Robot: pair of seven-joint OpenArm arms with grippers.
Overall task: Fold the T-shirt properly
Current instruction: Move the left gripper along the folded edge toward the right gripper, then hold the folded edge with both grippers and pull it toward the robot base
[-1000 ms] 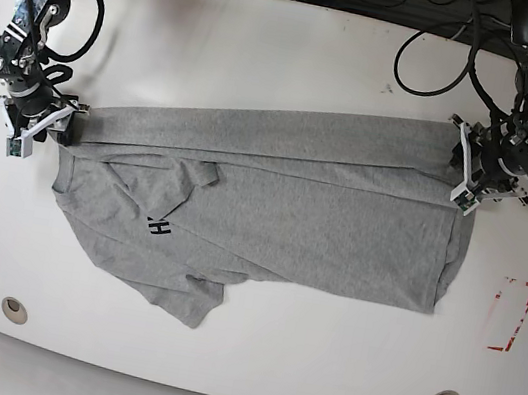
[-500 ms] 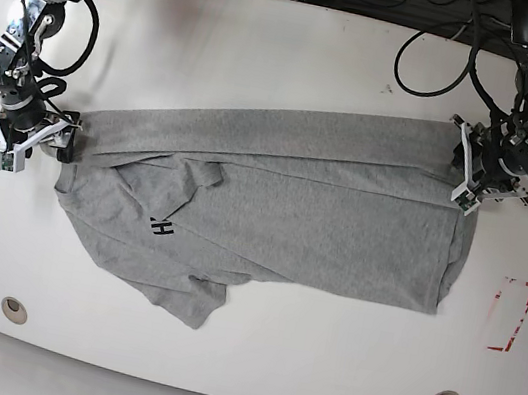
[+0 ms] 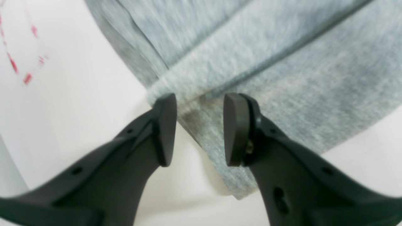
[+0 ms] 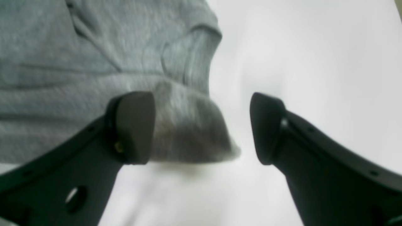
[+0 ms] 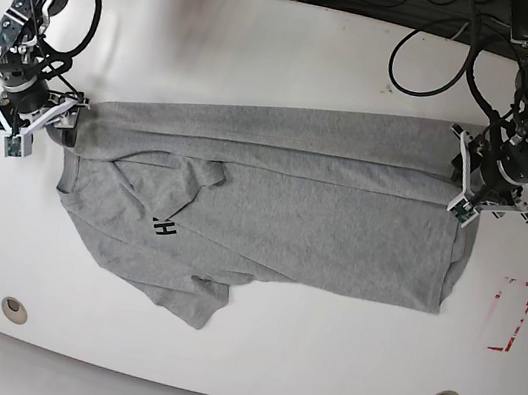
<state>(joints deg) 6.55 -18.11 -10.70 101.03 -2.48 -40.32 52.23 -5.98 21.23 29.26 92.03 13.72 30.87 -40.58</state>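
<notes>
T-shirt (image 5: 274,199) flat on table (image 5: 299,51); left gripper (image 3: 199,128) straddles hem unclamped, right gripper (image 4: 201,128) wide.

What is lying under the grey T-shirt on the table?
Around the T-shirt only the white table shows, so it lies directly on that. Its upper edge is folded down over the body. Anything beneath the cloth is covered and cannot be seen.

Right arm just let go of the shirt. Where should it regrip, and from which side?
Judging by the right wrist view, the folded corner of the T-shirt bulging between the open right gripper is the best hold. It is a thick doubled edge ending at bare table, so coming in from that outer table side, low and level, should catch both layers.
</notes>
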